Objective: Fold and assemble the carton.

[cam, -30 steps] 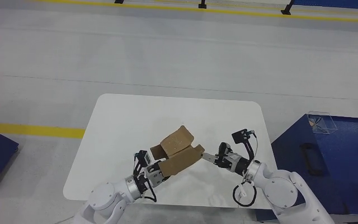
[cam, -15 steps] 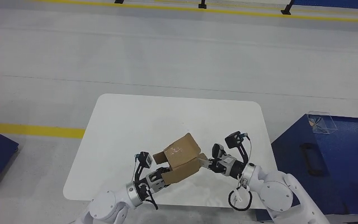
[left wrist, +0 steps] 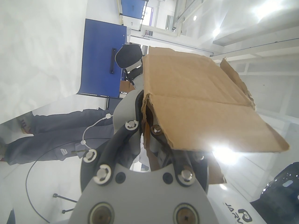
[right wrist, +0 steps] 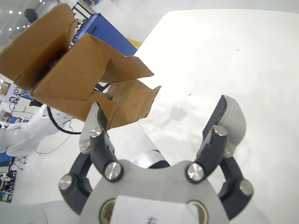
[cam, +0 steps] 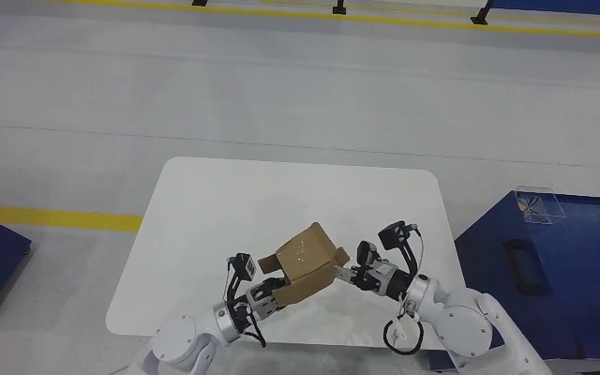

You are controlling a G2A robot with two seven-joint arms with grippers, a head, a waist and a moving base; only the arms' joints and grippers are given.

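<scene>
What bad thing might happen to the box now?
The brown cardboard carton hangs above the white table, pinched at one end by the left jaws alone, so it might twist or slip out. The right jaws stand open with one finger at a loose flap, which might bend or tear it.

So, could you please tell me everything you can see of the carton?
The carton is plain brown corrugated cardboard, half-formed. Its creased panels are bent into an open sleeve, and its end flaps are loose with ragged edges. It is held tilted above the white table, between the two arms. The left gripper is shut on one end panel. The right gripper stands open at the other end, one finger right at a flap.
</scene>
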